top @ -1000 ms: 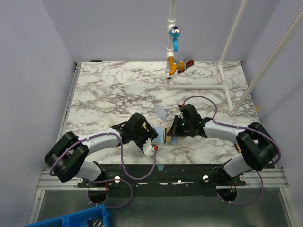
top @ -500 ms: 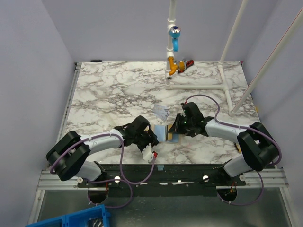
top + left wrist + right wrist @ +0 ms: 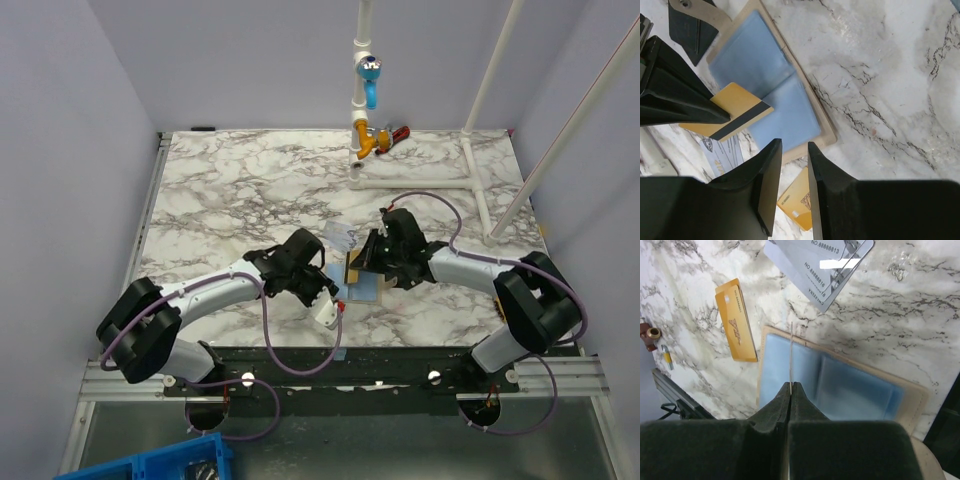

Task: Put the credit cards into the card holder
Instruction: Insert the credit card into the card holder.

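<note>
The card holder (image 3: 850, 387) lies open on the table, light-blue inside up, also in the left wrist view (image 3: 765, 80) and the top view (image 3: 370, 290). My right gripper (image 3: 791, 384) is shut on a gold-orange card with a dark stripe (image 3: 735, 112) and holds it tilted over the holder's left half; in its own view the card shows edge-on (image 3: 791, 352). My left gripper (image 3: 792, 145) is open and empty above a second gold card (image 3: 797, 200) lying beside the holder. Pale blue-silver cards (image 3: 825, 265) lie just beyond. I cannot pick out the black card for sure.
A dark flat piece (image 3: 687, 27) lies under the holder's beige snap tab (image 3: 695, 10). A white pipe frame (image 3: 420, 180) with a blue and orange fitting (image 3: 368, 100) stands at the back. The two grippers are close together near the table's front edge (image 3: 400, 340).
My left arm has swung a little right and up, toward the holder. My right gripper has shifted slightly back with the gold card, keeping it over the holder.
</note>
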`<state>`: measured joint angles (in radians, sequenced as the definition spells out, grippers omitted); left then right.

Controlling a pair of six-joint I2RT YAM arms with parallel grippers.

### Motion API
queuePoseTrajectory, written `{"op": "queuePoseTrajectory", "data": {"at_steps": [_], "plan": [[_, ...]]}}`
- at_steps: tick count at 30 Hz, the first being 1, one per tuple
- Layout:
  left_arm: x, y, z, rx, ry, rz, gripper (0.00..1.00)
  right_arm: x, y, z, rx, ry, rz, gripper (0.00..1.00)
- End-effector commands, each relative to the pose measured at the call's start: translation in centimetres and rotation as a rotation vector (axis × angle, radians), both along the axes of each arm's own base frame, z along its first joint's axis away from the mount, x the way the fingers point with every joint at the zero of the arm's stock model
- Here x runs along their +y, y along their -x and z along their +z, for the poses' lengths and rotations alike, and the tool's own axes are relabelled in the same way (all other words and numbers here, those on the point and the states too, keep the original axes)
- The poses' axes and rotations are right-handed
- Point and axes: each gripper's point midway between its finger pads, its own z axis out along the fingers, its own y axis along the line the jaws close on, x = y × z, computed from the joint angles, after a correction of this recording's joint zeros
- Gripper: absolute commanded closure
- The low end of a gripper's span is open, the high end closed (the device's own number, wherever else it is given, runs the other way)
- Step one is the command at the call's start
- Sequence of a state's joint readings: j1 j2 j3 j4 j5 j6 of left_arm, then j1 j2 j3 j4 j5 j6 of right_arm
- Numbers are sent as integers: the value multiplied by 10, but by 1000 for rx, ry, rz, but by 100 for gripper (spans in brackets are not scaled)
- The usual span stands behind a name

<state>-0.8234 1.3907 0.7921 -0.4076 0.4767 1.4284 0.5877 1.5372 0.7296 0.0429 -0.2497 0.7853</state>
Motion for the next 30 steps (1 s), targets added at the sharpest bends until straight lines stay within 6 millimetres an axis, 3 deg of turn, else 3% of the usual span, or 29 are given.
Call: {"op": "queuePoseTrajectory", "data": {"at_steps": [1,7,11,17,23,30], "plan": [[3,-12,5,4,19,36,70,4,-18,-6,-27,5,-29,99],[-1,-45,3,-156,60,-13,52,13,-12,-20,16,-25,14,99],[-5,-51,-5,-190,52,-55,43,15,-1,-22,39,-34,62,99],[-4,-33,-19,-157,31,-148,47,10,16,-34,84,-13,115,99],[10,-4,-35,-94,-25,-214,53,4,14,-23,58,-7,73,99],[12,9,-42,-62,-74,-249,43,-4,21,-26,76,4,43,99]]}}
